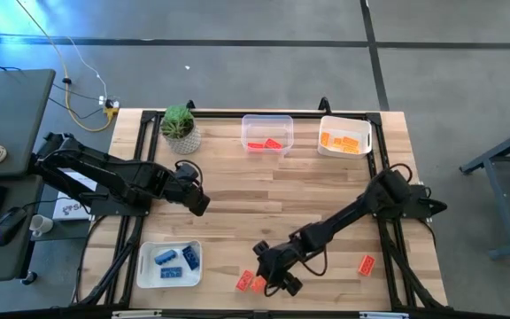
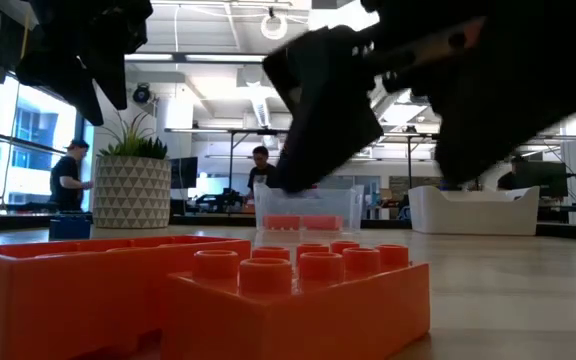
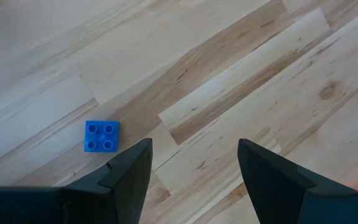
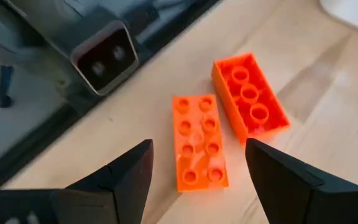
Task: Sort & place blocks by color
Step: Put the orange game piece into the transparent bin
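Since most bricks are binned, it's mostly done: blue bricks in the front-left tray, red ones and orange ones in the back tubs. Left claw hangs open, empty. Right claw gapes empty over two red bricks at the desk's front edge; another red brick waits front-right.

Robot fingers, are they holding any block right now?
No. The right gripper hangs open above two red blocks without touching them. The left gripper is open too, over the table near a small blue block, with nothing between its fingers.
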Tool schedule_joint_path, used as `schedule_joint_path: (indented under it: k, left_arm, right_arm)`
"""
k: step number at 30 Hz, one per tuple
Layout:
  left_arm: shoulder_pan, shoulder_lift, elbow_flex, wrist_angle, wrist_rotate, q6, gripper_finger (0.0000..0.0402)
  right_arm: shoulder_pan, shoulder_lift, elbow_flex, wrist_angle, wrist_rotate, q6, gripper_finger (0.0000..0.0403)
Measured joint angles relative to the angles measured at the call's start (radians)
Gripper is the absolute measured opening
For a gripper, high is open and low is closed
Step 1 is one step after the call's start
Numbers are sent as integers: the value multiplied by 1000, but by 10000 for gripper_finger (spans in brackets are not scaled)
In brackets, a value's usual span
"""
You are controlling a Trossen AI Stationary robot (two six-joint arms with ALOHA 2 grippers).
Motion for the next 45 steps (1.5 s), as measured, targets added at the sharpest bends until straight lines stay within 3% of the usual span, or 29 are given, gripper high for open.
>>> schedule_joint_path:
  k: [14, 23, 35, 38, 43, 45]
  left_arm:
    - [0, 53, 1, 0, -3, 1, 225]
    - [0, 101, 1, 0, 5, 29, 225]
    - [0, 100, 1, 2, -2, 62, 225]
    - [0, 100, 1, 2, -3, 66, 225]
    - [0, 100, 1, 2, 13, 87, 225]
    - [0, 100, 1, 2, 19, 101, 225]
  right_arm:
    - [8, 58, 0, 15, 52, 0, 239]
    - [4, 57, 0, 29, 48, 0, 194]
    - [-6, 73, 0, 32, 12, 37, 188]
    - [-12, 72, 0, 31, 12, 59, 172]
    - [-26, 72, 0, 33, -18, 138, 107]
    - [-31, 72, 0, 33, -28, 155, 107]
